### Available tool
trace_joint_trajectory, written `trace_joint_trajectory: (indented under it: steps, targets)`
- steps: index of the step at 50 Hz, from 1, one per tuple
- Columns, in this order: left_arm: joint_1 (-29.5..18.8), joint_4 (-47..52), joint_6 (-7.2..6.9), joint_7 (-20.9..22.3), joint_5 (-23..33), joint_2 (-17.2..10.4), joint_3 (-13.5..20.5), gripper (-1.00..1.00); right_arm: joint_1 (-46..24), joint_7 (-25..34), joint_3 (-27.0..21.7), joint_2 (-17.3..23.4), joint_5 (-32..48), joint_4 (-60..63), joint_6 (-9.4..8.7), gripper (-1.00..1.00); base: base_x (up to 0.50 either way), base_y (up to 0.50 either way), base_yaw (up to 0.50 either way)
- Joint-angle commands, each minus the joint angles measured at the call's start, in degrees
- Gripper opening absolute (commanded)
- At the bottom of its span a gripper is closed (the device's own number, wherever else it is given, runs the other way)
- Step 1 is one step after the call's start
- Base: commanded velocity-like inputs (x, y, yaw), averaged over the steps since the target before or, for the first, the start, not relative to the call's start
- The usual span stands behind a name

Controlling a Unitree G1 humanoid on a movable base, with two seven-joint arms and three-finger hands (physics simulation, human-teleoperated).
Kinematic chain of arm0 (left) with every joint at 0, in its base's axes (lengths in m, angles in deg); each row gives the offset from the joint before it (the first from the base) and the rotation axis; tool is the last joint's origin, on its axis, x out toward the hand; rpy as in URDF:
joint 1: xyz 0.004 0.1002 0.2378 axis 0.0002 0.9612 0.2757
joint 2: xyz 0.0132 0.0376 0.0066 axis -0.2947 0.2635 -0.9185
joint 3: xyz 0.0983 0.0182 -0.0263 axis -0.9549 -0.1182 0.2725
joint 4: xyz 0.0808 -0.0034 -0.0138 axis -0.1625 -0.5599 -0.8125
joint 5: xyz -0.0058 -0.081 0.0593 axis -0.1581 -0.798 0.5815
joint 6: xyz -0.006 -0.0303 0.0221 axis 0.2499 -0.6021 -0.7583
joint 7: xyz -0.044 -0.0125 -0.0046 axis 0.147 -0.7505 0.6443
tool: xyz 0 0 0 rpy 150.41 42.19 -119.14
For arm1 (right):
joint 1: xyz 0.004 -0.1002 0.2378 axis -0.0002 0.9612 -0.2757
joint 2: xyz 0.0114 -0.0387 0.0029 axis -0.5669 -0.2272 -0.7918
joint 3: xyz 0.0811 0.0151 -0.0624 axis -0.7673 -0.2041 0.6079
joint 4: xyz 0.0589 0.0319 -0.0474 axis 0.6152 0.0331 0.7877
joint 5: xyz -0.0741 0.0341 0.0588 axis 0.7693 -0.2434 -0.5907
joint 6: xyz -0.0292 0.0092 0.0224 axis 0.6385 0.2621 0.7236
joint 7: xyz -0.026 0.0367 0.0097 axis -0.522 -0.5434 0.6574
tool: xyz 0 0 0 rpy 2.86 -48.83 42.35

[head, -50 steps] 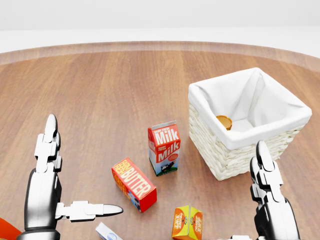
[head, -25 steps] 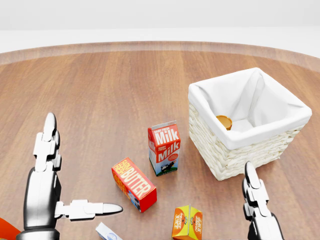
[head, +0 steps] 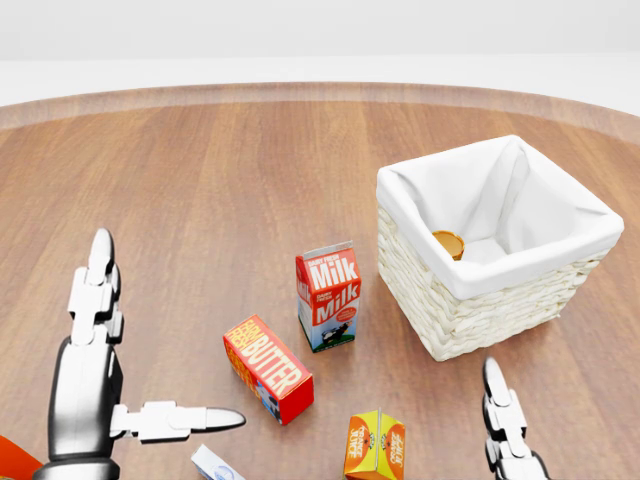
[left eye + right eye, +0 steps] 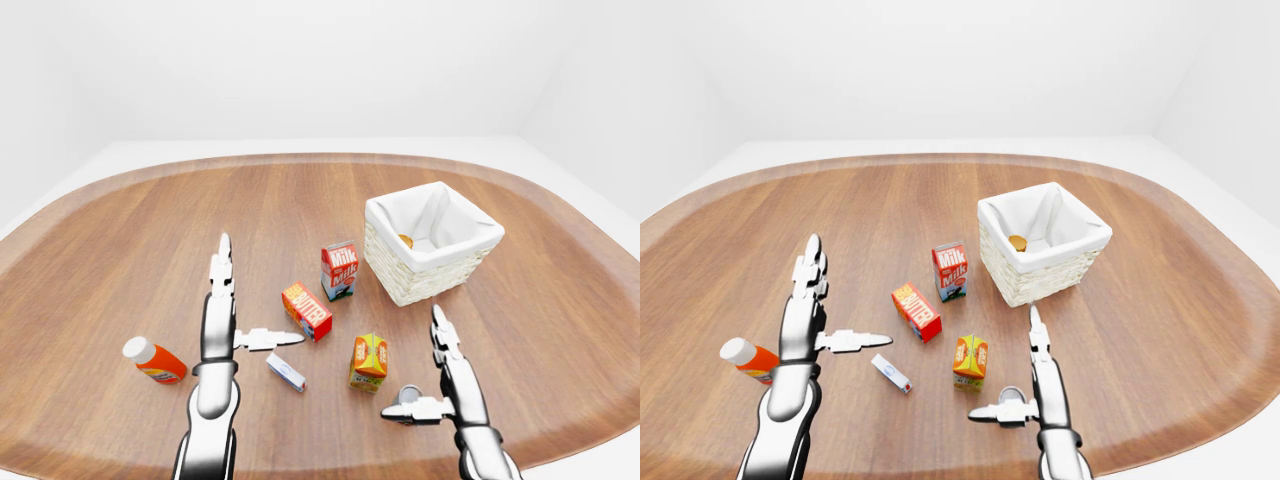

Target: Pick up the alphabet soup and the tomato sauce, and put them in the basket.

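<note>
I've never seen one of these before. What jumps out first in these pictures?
A white-lined wicker basket right of centre on the round wooden table, a can lying inside. Left of it stand a milk carton and butter box. Two silvery robot hands, left robot hand and right robot hand, reach in from below, fingers spread.

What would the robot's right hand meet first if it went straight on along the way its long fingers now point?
Probably the basket. In the left-eye view the right hand points up the picture toward its wicker wall, with bare table between. Depth is unclear, so it might pass just beside the nearest corner.
</note>
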Motion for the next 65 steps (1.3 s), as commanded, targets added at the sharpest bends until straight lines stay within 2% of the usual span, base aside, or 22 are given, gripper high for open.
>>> trace_joint_trajectory:
  steps: [1,33,65]
  targets:
    - [0.4,0.3,0.0,-0.2,-0.4,0.0,0.3,1.0,0.4,-0.5,-0.2,0.1,1.0,-0.8,0.0,1.0,0.0,0.0,0.0]
    - [0.4,1.1,0.0,-0.3,-0.2,0.1,0.1,1.0,1.4,-0.9,-0.9,0.1,3.1,-4.1,0.0,1.0,0.0,0.0,0.0]
    - [0.2,0.9,0.0,-0.2,-0.3,0.1,0.3,1.0,-1.1,-1.1,-3.2,-0.4,5.2,-10.1,0.0,1.0,0.0,0.0,0.0]
